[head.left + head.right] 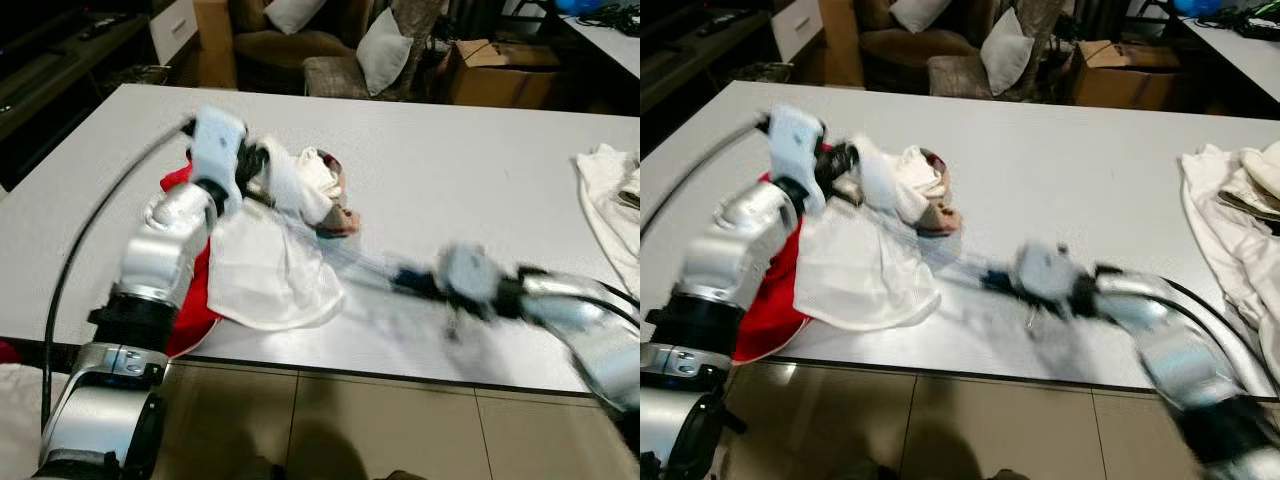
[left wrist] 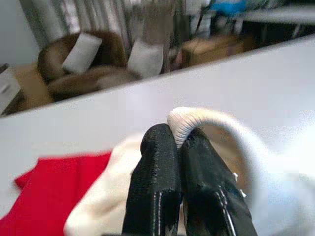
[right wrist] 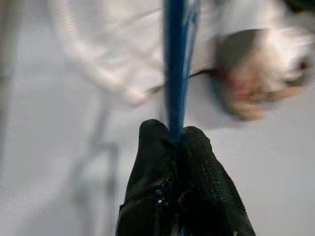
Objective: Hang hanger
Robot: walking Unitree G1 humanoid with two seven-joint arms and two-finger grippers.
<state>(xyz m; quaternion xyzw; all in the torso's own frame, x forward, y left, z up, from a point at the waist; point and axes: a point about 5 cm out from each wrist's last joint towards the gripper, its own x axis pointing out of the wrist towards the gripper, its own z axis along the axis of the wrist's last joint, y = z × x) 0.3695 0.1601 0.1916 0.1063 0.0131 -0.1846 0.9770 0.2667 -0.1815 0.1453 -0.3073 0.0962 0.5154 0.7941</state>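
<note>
Hanger (image 3: 174, 64) (blue) pinched by right gripper (image 3: 178, 135); left gripper (image 2: 178, 140) nips white garment (image 1: 265, 265).

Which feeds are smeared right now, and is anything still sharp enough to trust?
Left eye view: right gripper and forearm streaked with motion blur, the left arm and white garment fairly crisp. Right eye view: same smear. Right wrist view: fingers sharp, shut on the blue hanger; cloth and table blurred. Left wrist view: left gripper sharp on the white garment's edge; background soft.
</note>
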